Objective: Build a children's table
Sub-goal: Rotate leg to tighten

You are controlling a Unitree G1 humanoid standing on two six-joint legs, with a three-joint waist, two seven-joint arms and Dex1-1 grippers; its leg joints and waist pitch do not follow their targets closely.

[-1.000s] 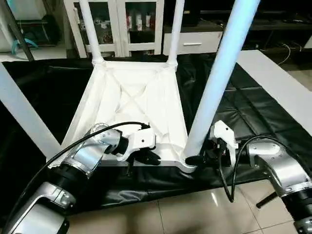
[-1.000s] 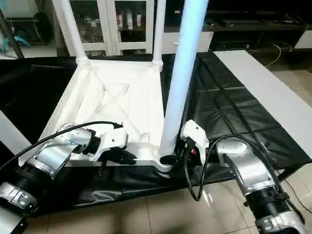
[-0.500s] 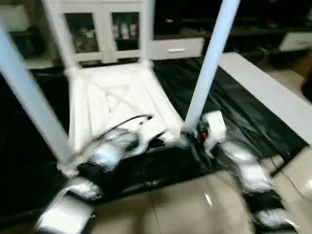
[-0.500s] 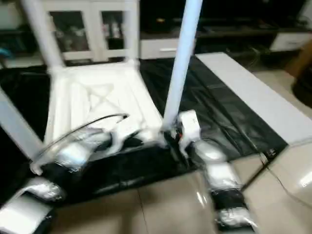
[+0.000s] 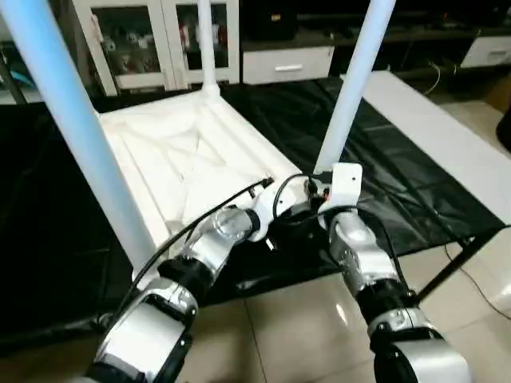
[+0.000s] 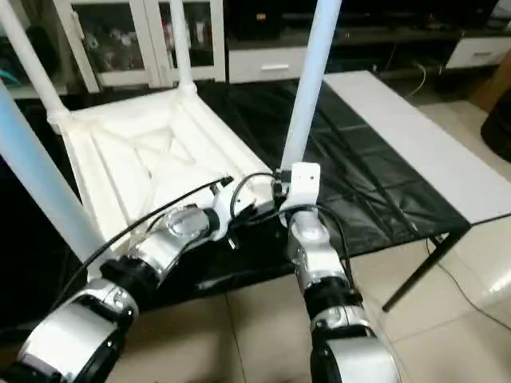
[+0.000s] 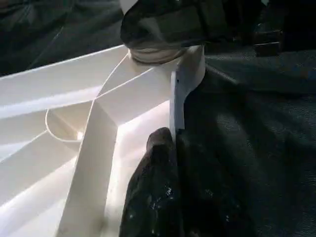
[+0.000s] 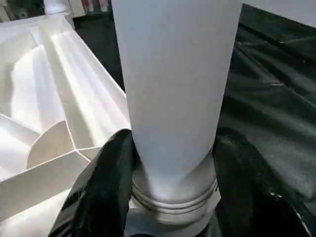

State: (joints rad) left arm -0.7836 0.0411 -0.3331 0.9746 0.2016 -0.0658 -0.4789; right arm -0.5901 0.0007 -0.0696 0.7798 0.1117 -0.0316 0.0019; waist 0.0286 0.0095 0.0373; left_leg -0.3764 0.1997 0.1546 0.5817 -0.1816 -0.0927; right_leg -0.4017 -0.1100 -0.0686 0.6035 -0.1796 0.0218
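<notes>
- Left gripper (image 7: 163, 187) – jaws pressed together on the thin side wall of the table top (image 5: 172, 159), one black finger (image 7: 148, 192) inside the ribbed underside, just short of the near corner socket.
- Right gripper (image 8: 173, 163) – jaws spread about halfway and closed on the near right leg (image 5: 355, 76) just above its threaded collar, a finger (image 8: 101, 187) on each side of the tube, both touching it.
- The table lies upside down on a black sheet (image 5: 375, 159), ribs facing up, its long axis running away from the robot and slanting toward its left.
- Legs stand upright from the corner sockets, long axes near vertical: a big near one on the left (image 5: 80, 128), a far one (image 5: 205, 44) in front of a glass-door cabinet (image 5: 152, 40), and the held one on the right.
</notes>
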